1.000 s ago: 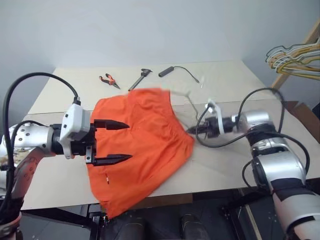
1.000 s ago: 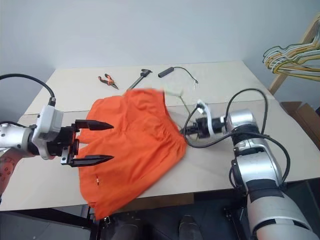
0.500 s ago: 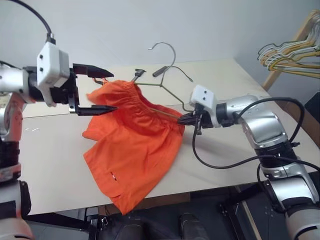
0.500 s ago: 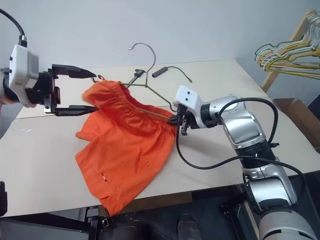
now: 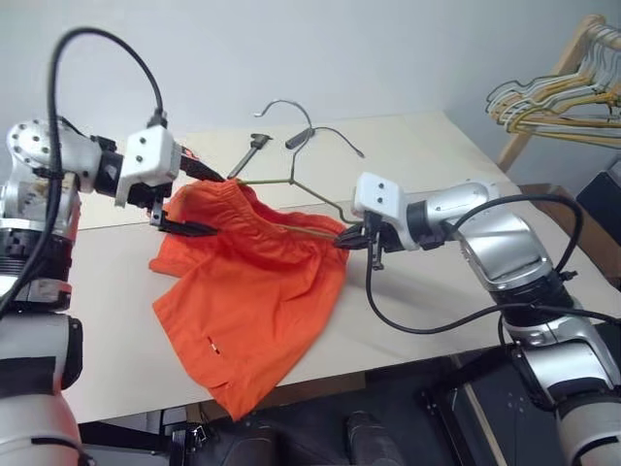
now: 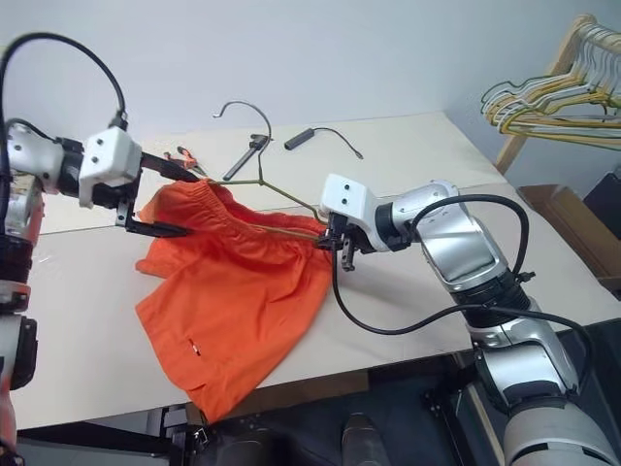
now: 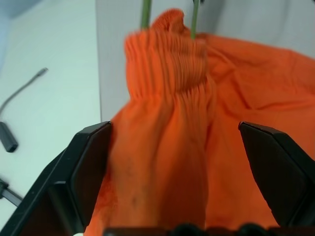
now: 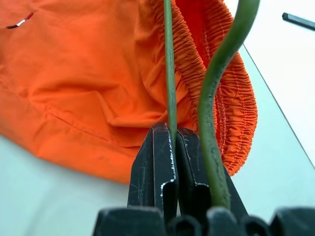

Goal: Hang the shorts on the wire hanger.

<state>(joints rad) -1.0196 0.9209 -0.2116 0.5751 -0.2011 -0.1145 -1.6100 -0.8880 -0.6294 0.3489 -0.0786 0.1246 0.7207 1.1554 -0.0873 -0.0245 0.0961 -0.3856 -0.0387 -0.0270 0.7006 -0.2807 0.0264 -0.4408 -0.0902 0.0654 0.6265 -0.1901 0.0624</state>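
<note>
Orange cloth made up most of the scene, spread over a pale table (image 5: 408, 320); going from left to right, the left gripper (image 5: 194, 201) came first, with its two black fingers (image 7: 83, 162) spread wide apart and nothing caught between them; the gathered waistband of the shorts (image 5: 252, 301) bunched up in the gap between those fingers; one finger lay over the top of the cloth and one at its far edge. The shorts hung partly lifted at the waist end, and the rest sagged down onto the table, with one leg drooping over the near edge; a small white mark showed near that leg's hem. The wire hanger (image 5: 291, 181) poked out of the waistband, its curved hook sticking up in the air; farther right, the right gripper (image 5: 351, 238) was clenched tight on the thin wire at the hanger's corner, just beside the edge of the shorts. Some small tools (image 5: 254, 150) lay at the back of the table; far right, a bunch of other hangers (image 5: 548, 97) hung on a wooden rack.
</note>
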